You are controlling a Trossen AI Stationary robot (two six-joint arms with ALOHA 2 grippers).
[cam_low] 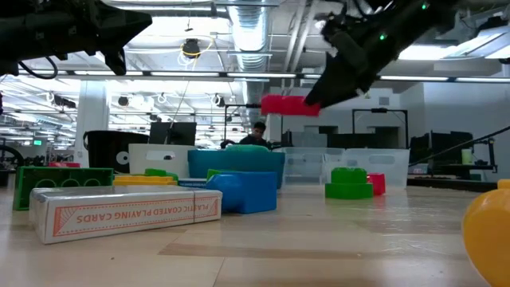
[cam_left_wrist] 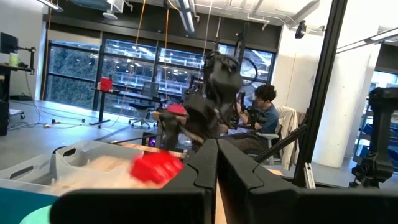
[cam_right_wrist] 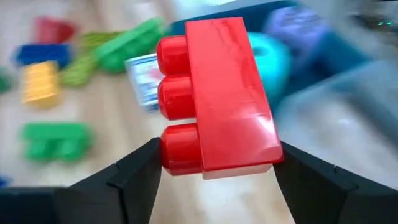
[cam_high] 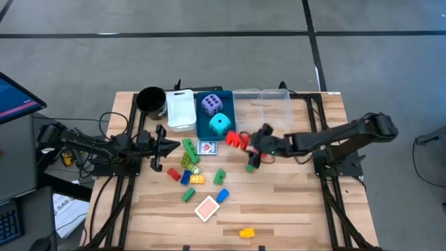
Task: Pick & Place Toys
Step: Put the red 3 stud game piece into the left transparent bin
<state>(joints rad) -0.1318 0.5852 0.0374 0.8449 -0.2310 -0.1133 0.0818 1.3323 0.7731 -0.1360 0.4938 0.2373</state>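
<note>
Red brick [cam_right_wrist: 214, 96] sits clamped in my right jaws [cam_high: 245, 143], lifted off the counter [cam_high: 293, 209] beside the blue bin [cam_high: 206, 125]. My left jaws [cam_high: 171, 146] wait pressed together near the counter's left edge.

Red brick [cam_right_wrist: 217, 93], purple die [cam_high: 212, 104] with dark dots, cyan die [cam_high: 220, 125], blue bin [cam_high: 203, 126], black cup [cam_high: 150, 100], pale wood tabletop [cam_high: 293, 209]
</note>
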